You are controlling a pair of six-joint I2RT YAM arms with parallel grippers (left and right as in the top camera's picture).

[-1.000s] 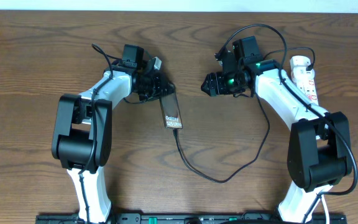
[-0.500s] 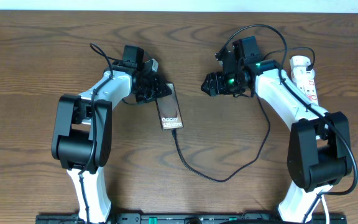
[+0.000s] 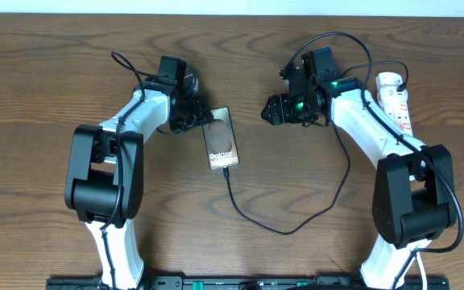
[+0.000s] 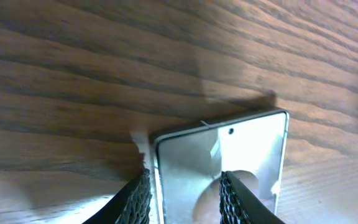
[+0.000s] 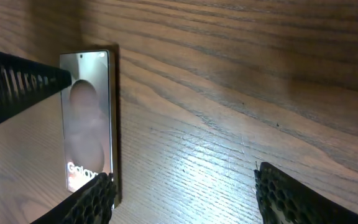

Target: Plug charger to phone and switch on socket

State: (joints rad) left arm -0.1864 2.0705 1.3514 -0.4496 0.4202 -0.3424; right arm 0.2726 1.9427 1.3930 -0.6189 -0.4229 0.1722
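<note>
Both open: left end effector (image 3: 198, 115), right end effector (image 3: 271, 110); phone (image 3: 221, 141) lies lengthwise near-far, charger (image 3: 256, 219) at near end.

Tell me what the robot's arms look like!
The left arm and right arm are white tubes with black joints and black cables looping along them. A green light glows on the right wrist. The left gripper and right gripper have black fingers with a bumpy honeycomb pattern.

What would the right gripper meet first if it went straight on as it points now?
Probably bare table, filling the gap ahead of the right gripper. The phone lies to one side; one finger might graze it. Depth is unclear.
</note>
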